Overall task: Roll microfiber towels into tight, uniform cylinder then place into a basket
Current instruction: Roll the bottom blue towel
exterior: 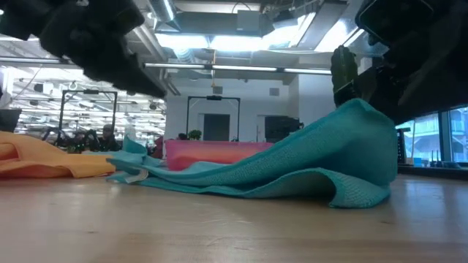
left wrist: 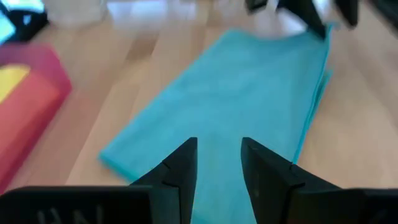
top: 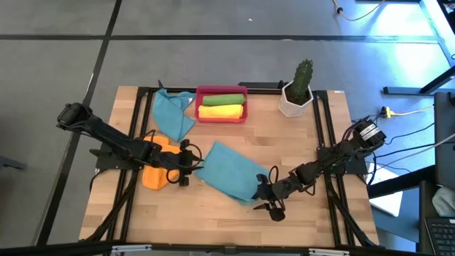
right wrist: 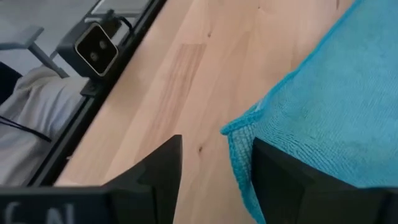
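- Nearest, the right gripper (top: 273, 203) sits at the near right corner of the partly raised teal towel (top: 229, 171), jaws apart, holding nothing.
- The left gripper (top: 186, 169), also parted and empty, is at that towel's left edge, beside an orange towel (top: 158, 163).
- Farther back, another teal towel (top: 173, 114) lies loose.
- At the far edge, the basket (top: 221, 91) holds two finished rolls, green and yellow; three towels are left, I judge.

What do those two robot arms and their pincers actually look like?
Both arms are slim, black and jointed, with thin dark cables running along them. The left gripper and right gripper each end in two flat, wedge-shaped black fingers. The right arm carries a small white label near its base.
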